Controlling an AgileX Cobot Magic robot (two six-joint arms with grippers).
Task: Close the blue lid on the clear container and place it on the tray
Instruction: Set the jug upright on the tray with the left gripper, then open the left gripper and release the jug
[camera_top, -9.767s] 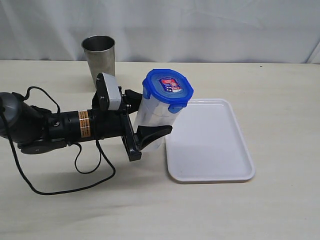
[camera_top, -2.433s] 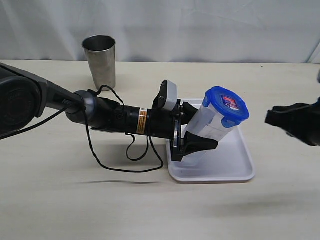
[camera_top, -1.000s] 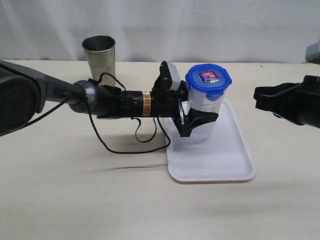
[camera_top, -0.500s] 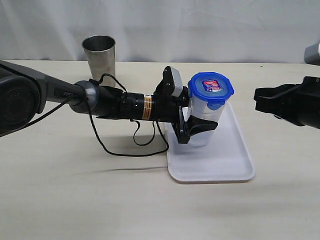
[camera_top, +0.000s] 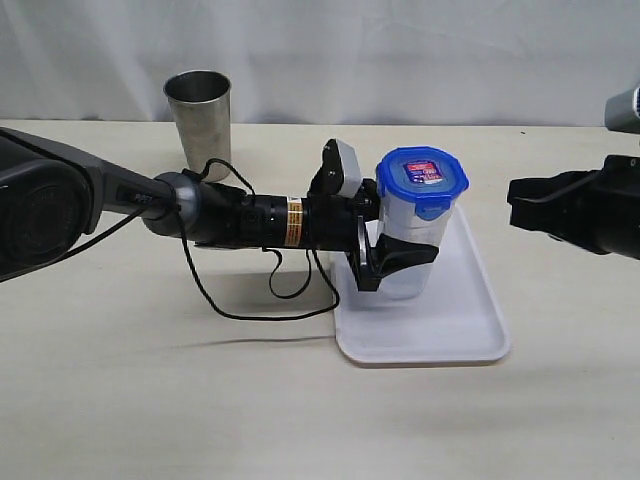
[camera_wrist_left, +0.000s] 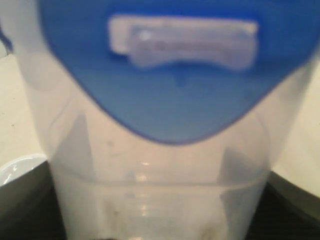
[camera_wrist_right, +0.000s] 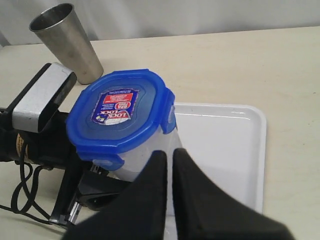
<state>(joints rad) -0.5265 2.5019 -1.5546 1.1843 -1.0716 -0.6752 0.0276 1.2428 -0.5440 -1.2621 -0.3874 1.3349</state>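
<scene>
While the left gripper (camera_top: 396, 252) pinches the container (camera_top: 410, 228), lid (camera_top: 422, 180) on, upright on the tray (camera_top: 470, 322), the right gripper (camera_top: 518, 203) hangs apart, jaws pressed together.

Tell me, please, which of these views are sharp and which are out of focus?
Left wrist view: badly blurred, the blue lid and clear container too close to focus. Exterior view: sharp, evenly lit, only soft shadows on the table. Right wrist view: lid sticker sharp, right gripper a dark, soft foreground shape.
</scene>
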